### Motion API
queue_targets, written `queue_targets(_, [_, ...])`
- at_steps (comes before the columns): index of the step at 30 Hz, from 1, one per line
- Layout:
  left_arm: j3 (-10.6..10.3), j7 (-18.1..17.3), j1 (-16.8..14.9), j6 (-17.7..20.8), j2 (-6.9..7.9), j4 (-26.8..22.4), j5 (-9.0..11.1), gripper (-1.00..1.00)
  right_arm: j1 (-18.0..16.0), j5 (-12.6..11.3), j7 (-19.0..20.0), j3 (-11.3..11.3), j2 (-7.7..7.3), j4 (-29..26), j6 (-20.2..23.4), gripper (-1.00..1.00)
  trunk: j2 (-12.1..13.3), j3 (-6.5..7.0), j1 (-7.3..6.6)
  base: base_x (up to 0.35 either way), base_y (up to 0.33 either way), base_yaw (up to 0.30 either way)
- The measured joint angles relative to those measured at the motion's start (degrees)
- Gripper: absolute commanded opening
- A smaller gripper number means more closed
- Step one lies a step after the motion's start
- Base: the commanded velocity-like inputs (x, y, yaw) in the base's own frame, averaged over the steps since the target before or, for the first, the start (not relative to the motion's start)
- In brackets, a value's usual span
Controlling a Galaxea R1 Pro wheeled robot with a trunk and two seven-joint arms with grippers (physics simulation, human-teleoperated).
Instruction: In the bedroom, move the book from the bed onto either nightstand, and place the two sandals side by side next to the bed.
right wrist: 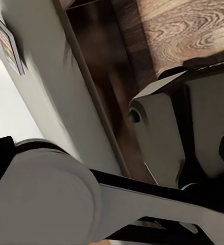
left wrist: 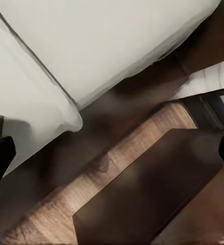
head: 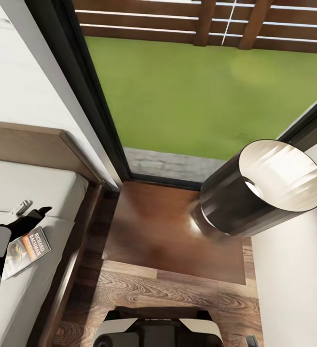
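Observation:
The book (head: 29,250) lies flat on the grey mattress of the bed (head: 42,193), near its right edge, dark cover with an orange band facing up. My left gripper (head: 33,210) hovers just past the book's far end, open with nothing between its fingers; in the left wrist view the left gripper (left wrist: 112,153) looks across the bed's edge toward the nightstand (left wrist: 153,194). The nightstand (head: 172,231) stands right of the bed, under the window. My right gripper (right wrist: 112,153) is open and held low by my base; the book (right wrist: 7,46) appears far off. The sandals are out of view.
A dark cylindrical lamp (head: 259,188) with a white inside stands on the nightstand's right part. The dark bed frame (head: 81,250) runs between mattress and wood floor (head: 177,294). A tall window (head: 201,86) faces grass; a white wall (head: 298,279) is at right.

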Motion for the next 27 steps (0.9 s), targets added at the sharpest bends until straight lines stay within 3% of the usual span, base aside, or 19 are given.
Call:
queue_targets(5, [0.04, -5.96, 0.05, 3.16, -0.09, 0.31, 0.33, 1.0, 0.01, 0.0, 0.0, 0.0, 0.0, 0.0, 0.0, 1.0, 2.01, 0.9, -1.1, 0.0, 0.0, 0.0])
queue_targets(13, [0.0, -22.06, 0.96, 7.57, -1.15, 0.62, 0.15, 1.0, 0.01, 0.0, -0.01, 0.01, 0.0, 0.0, -0.07, 1.0, 5.22, 2.33, -2.86, 0.0, 0.0, 0.0])
queue_targets(15, [-0.01, -25.54, 1.07, 9.27, -1.75, 0.64, 0.06, 1.0, 0.02, 0.0, -0.04, 0.01, 0.0, 0.0, -0.07, 1.0, 6.02, 2.69, -3.3, 0.0, 0.0, 0.0])
queue_targets(16, [-0.12, -28.91, 1.16, 10.73, -2.33, 0.67, 0.03, 1.0, 0.02, 0.0, -0.08, 0.01, 0.0, 0.0, -0.06, 1.0, 6.42, 2.87, -3.52, 0.0, 0.0, 0.0])
queue_targets(18, [-0.48, -30.3, 1.38, 11.03, -2.5, 0.88, -0.03, 1.0, 0.01, 0.01, -0.08, 0.01, 0.0, 0.0, -0.07, 1.0, 7.22, 3.23, -3.96, 0.0, 0.0, 0.0])
queue_targets(21, [-3.22, -32.28, 3.04, 11.04, -3.29, 2.12, -0.25, 1.0, 0.01, 0.03, -0.09, 0.01, 0.0, 0.0, -0.08, 1.0, 8.43, 3.77, -4.61, 0.0, 0.0, 0.0])
queue_targets(22, [-5.63, -32.83, 3.89, 10.9, -3.87, 2.52, -0.34, 1.0, 0.02, 0.04, -0.09, 0.01, 0.0, 0.0, -0.08, 1.0, 8.83, 3.95, -4.83, 0.0, 0.0, 0.0])
queue_targets(24, [-8.53, -33.29, 5.17, 10.33, -4.37, 2.77, -0.35, 1.0, 0.02, 0.03, -0.09, 0.01, 0.0, 0.0, -0.07, 1.0, 9.63, 4.31, -5.27, 0.0, 0.0, 0.0])
queue_targets(27, [-10.52, -33.72, 7.49, 8.82, -4.89, 2.9, -0.38, 1.0, 0.02, 0.04, -0.09, 0.01, 0.0, 0.0, -0.06, 1.0, 10.84, 4.85, -5.93, 0.0, 0.0, 0.0])
